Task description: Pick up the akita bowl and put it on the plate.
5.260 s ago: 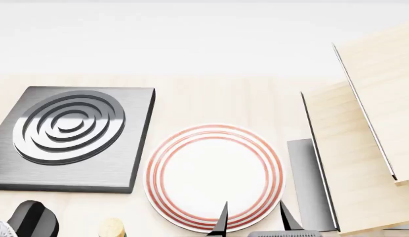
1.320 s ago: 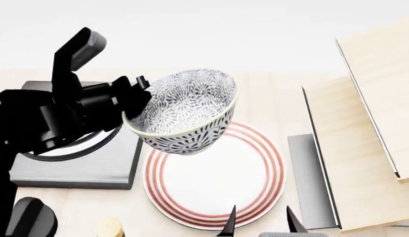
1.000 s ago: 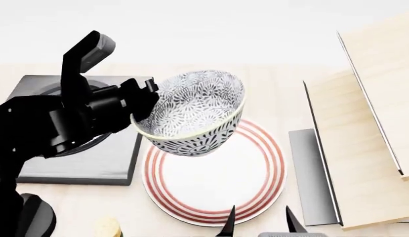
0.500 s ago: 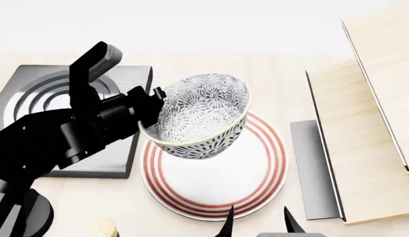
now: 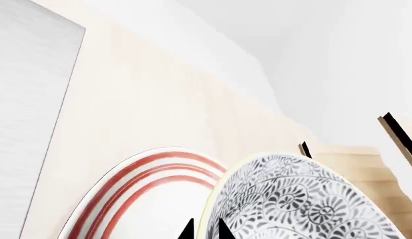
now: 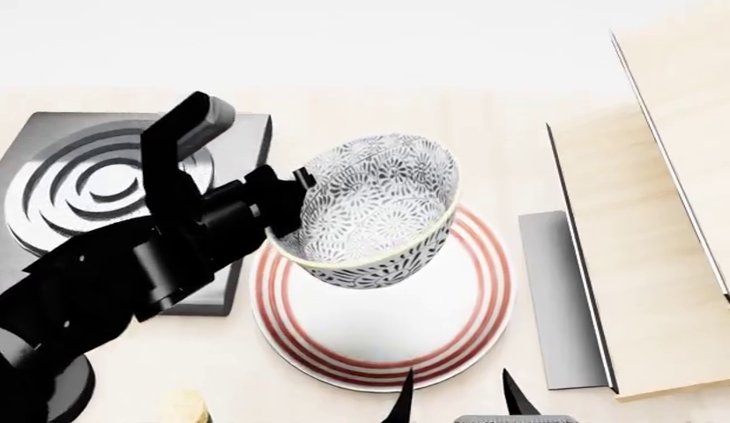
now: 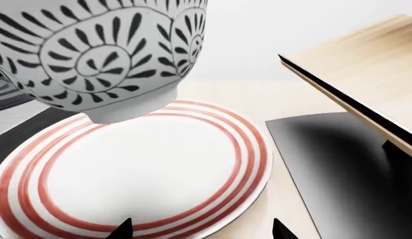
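The akita bowl (image 6: 375, 213) is hanging tilted in the air above the plate (image 6: 459, 326), its patterned mouth facing up and toward the left, its foot clear of the plate's white centre in the right wrist view (image 7: 93, 55). The left gripper (image 6: 288, 198) is clamping the bowl's near-left rim, one jaw inside the bowl and one outside, as the left wrist view shows at the pale rim (image 5: 204, 234). The plate, ringed in red (image 7: 126, 174), is lying flat on the table (image 6: 518, 150), with nothing resting on it.

To the plate's left, the dark grey burner (image 6: 71, 189) with raised rings is sitting on the table, partly covered by the black left arm (image 6: 118, 273), which is reaching across its near corner. To the plate's right, a flat grey panel (image 6: 559, 300) is lying just beside the rim, and tilted pale wooden boards (image 6: 647, 256) are rising beyond it. A small tan round object (image 6: 182, 407) is showing at the near edge, too cropped to identify.

The right gripper (image 6: 455, 407) is hovering at the near edge of the plate, its jaws spread apart and holding nothing (image 7: 199, 230). The table is light wood; a plain white wall (image 6: 341, 44) is standing behind it.
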You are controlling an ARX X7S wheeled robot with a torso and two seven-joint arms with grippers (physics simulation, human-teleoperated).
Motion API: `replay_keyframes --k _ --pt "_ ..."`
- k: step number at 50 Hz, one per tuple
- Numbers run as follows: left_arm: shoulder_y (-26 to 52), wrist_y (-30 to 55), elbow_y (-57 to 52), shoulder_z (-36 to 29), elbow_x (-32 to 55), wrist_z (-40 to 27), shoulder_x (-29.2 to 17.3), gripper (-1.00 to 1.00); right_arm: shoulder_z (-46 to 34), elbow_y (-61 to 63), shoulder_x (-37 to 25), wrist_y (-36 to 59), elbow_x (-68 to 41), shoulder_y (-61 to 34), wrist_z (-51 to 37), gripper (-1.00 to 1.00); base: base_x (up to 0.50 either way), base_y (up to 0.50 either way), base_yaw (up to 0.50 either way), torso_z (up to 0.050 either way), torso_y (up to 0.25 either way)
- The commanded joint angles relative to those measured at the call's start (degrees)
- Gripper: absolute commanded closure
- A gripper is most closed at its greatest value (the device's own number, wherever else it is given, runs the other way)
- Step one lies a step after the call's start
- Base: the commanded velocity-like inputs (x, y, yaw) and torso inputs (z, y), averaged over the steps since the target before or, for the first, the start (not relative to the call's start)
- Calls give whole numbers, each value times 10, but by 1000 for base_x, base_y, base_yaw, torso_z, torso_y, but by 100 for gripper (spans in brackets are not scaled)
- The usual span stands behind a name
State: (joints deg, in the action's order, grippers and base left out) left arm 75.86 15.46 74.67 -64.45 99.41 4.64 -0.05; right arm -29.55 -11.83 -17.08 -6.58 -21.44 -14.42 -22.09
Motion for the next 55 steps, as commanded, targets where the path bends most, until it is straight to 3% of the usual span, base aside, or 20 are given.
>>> replay_keyframes --k 1,10,22,30,35,55 --pt "14 -66 -5 -262 275 -3 0 100 -2 -4 1 1 -2 -4 2 -100 0 0 0 0 -94" --pt "19 -84 -16 -325 320 -5 0 100 -4 -6 0 4 -3 -7 3 -100 0 0 0 0 -6" --pt "16 -95 -26 -326 314 -16 0 100 -5 -10 0 2 -5 -9 5 -100 0 0 0 0 0" --pt "9 -101 -36 -324 283 -35 0 100 -5 -10 0 1 -6 -9 5 -100 0 0 0 0 0" --pt "8 -117 -53 -330 218 -75 0 100 -6 -13 0 -1 -5 -9 6 -100 0 0 0 0 0" --pt "3 -114 -75 -291 150 -71 0 100 -11 -16 1 -3 -6 -8 7 -100 0 0 0 0 0"
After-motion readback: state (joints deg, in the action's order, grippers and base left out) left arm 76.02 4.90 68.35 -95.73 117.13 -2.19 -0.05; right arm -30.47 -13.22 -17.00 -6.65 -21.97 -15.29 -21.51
